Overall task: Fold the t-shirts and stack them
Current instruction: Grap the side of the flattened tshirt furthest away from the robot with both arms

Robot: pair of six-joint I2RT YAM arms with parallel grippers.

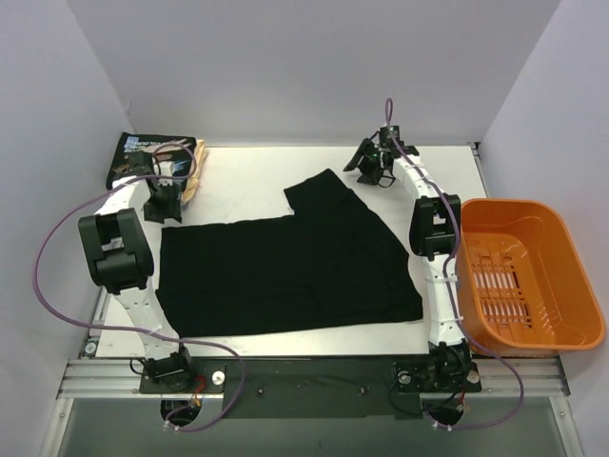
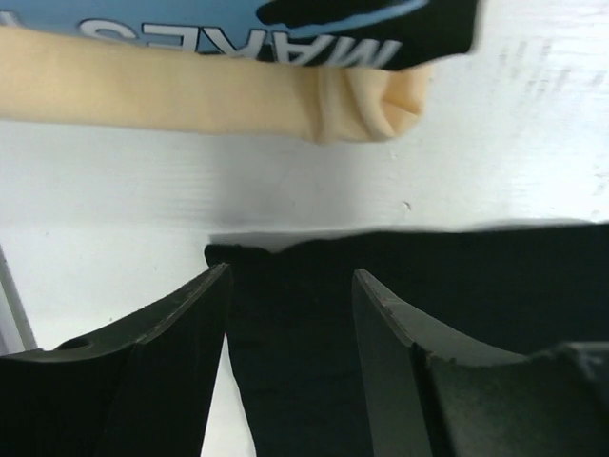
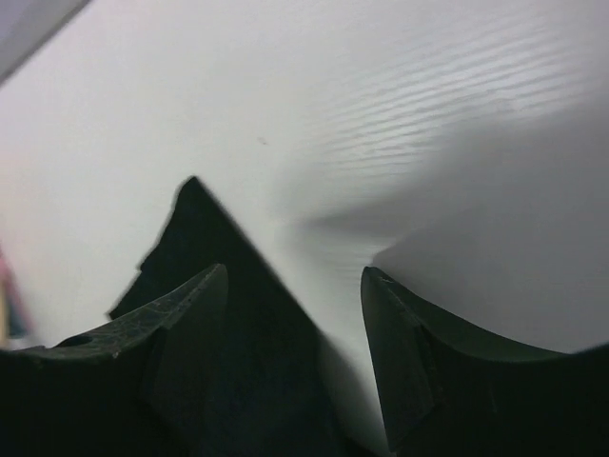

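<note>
At the far left, the left gripper (image 1: 162,205) hung over the table (image 1: 247,181) with its two fingers spread apart and nothing between them. Just below it lay the far left corner of the black shirt (image 1: 285,271), which was spread flat across the middle of the table. The wrist view showed the cloth's edge running between the fingers, but it could not be told whether the tips touched it. That position probably suited pinching the corner to start a fold. Just beyond this gripper sat the cream shirt (image 2: 190,95), folded into a thick bundle, with the printed shirt (image 2: 381,29) folded on top. This small stack looked finished, and it sat close enough ahead of the fingers that a forward reach might nudge it.

Farther right, a sleeve (image 1: 319,190) of the black shirt stuck out toward the back of the table. The right gripper (image 1: 369,171) hovered just past that sleeve and to its right, fingers also held apart and empty. In its wrist view the sleeve's pointed tip lay under one finger and bare table under the other, so it likely needed to shift toward the cloth to catch it. Well off to this gripper's right, an orange basket (image 1: 523,271) stood beside the table's edge, apart from the shirt.
</note>
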